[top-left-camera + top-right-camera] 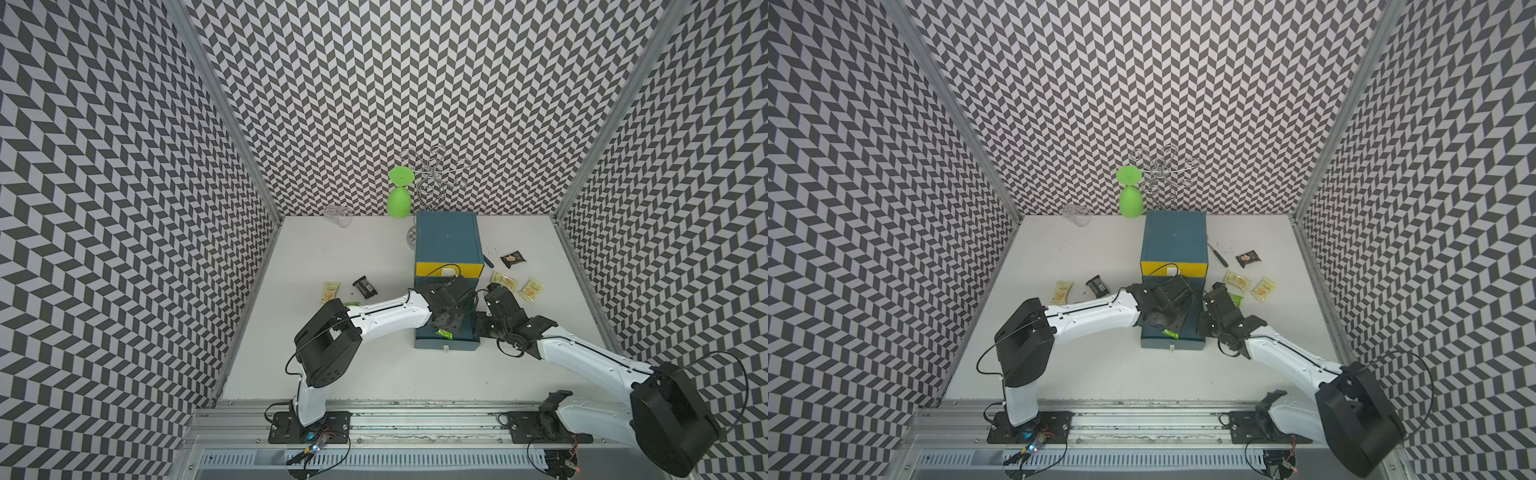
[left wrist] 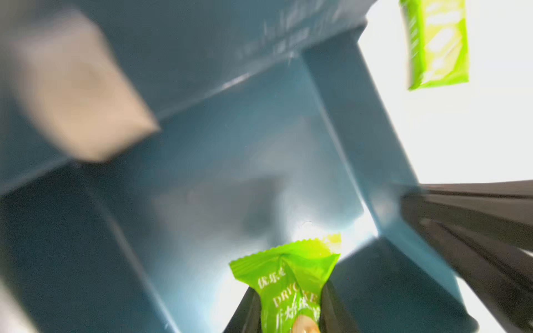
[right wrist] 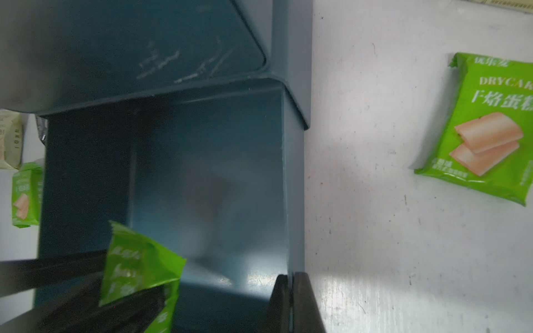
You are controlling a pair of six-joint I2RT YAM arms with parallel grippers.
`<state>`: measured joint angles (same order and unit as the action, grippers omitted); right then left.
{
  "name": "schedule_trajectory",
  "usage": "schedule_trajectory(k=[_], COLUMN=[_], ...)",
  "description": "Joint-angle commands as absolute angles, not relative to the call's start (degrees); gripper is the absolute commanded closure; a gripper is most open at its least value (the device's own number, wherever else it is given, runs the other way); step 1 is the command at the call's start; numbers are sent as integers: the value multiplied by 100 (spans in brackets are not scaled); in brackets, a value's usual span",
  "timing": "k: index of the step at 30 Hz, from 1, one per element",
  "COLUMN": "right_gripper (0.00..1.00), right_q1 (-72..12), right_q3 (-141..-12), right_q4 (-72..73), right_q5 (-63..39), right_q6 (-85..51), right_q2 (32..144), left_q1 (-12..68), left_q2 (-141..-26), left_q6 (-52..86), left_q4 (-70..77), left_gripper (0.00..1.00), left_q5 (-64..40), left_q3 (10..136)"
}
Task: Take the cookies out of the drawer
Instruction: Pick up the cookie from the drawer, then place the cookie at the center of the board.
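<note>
Cookie packet (image 2: 288, 276): bright green, crinkled, serrated edge, tan biscuit print.

The drawer (image 1: 446, 345) was crowded. The left gripper (image 2: 288, 291) filled its middle, pinching a green packet (image 2: 288, 274), and the right gripper (image 3: 292, 281) sat at its right wall (apparently straddling the rim). The cabinet (image 1: 446, 241) closed off the back. To the left, a yellow packet (image 1: 330, 291) and a black packet (image 1: 364, 286) littered the table (image 1: 395, 374), whose front lay bare.
</note>
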<state>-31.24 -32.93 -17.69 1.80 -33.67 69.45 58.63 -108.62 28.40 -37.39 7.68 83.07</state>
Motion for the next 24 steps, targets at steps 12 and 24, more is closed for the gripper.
schedule_trajectory(k=[12,24], right_gripper=[100,100], right_q1=[-3103,-3105], right_q3=[-3094,-3145], right_q4=[-1687,-1613], right_q5=[168,219], right_q6=[-3394,-3492], right_q2=[7141,7105], left_q1=[5924,5874], left_q2=[-9849,-7686], left_q6=[2957,3454], left_q4=[-4051,-4438], left_gripper=[70,70], left_q5=[875,948], left_q3=[8440,7021])
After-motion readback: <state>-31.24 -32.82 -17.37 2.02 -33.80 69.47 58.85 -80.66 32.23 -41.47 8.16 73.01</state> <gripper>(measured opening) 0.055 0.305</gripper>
